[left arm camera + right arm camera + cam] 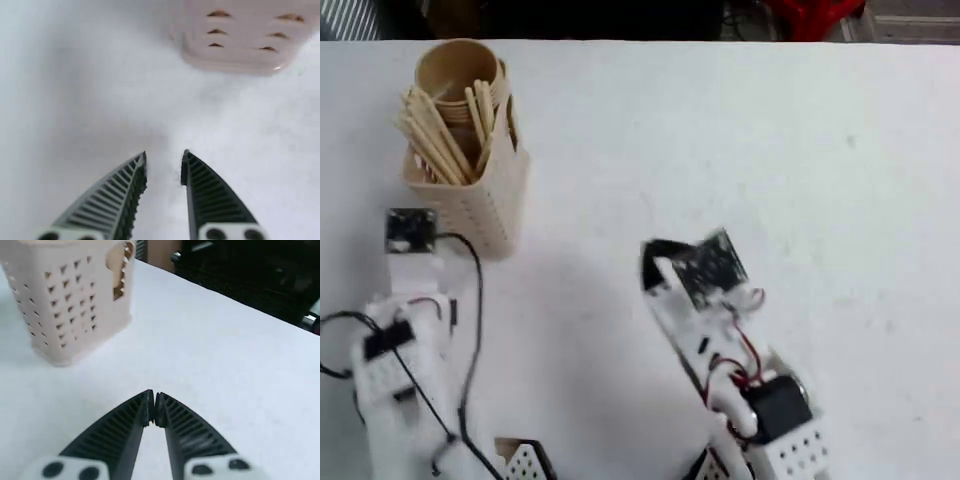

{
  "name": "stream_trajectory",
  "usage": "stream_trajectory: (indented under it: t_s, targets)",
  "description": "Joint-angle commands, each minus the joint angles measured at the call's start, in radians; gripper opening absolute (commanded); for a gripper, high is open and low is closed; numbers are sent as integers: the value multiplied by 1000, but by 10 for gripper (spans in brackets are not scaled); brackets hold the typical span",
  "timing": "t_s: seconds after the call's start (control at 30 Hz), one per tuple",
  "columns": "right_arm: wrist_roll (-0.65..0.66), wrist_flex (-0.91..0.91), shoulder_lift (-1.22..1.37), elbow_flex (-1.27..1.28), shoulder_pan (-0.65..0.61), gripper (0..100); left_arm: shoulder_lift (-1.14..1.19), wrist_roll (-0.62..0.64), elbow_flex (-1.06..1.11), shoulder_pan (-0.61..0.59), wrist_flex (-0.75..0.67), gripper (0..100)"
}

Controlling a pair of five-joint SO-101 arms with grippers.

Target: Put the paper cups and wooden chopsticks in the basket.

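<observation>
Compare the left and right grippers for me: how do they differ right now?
The left gripper has its fingers apart with a clear gap; the right gripper has its fingers closed together. The left gripper sits close to the basket; the right gripper is farther from it. Both are empty, above the white table.

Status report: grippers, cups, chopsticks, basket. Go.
Left gripper open, empty, facing basket. Right gripper shut, empty. Cups and chopsticks in basket. Nothing blocking.
</observation>
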Motion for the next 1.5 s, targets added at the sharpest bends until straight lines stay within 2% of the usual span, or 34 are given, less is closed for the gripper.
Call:
stream_trajectory:
  t_s: [0.0,0.13,0.27,0.43,0.57,0.73,1.07,1.27,1.47]
  targets:
    - [23,124,-242,100,87,17,-381,-3,180,105,75,132]
    - [18,246,-174,98,165,17,-711,-3,339,117,152,132]
    - [18,303,-219,100,295,17,-940,-8,322,125,370,135]
    - [25,390,-216,117,438,17,-852,-9,330,219,376,135]
    - [26,427,-217,232,463,17,-848,-6,330,268,381,133]
    - [26,426,-217,353,463,17,-846,-6,331,265,381,133]
    - [25,432,-209,359,467,17,-846,-5,331,265,381,133]
    - [26,433,-209,359,573,17,-846,-5,331,265,381,133]
    - [26,433,-209,359,585,17,-846,-5,331,265,381,133]
